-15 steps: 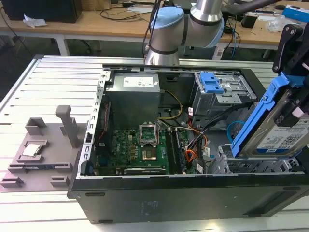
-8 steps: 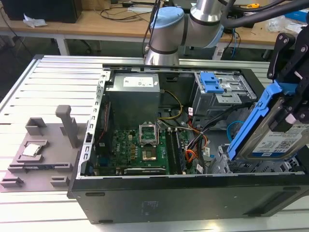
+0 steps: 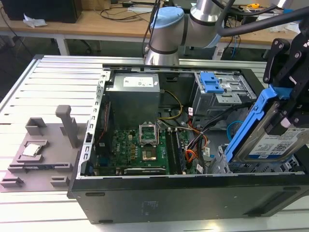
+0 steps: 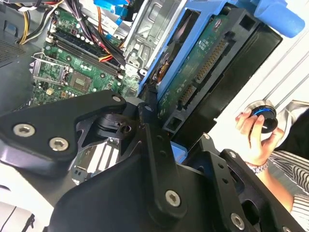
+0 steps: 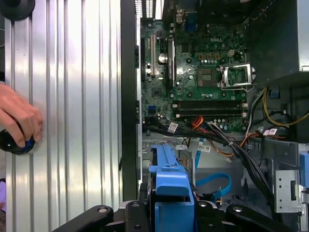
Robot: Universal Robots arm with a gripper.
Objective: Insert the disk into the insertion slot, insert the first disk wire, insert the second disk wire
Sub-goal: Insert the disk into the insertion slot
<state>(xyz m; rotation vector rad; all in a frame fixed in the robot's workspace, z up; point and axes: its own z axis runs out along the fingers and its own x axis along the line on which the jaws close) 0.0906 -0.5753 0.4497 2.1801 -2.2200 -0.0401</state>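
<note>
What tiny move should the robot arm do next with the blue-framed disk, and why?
Probably lower the disk a little, along its tilt, toward the insertion slot. The gripper is shut on its blue carrier, and the disk hangs tilted with its lower end at the grey cage and most of it above the case. Orange wires lie close by, so slow seems wise.

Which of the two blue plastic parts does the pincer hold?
The blue carrier framing the disk, tilted in the pincer; the blue latch sits on the taller cage, apart from it.
</note>
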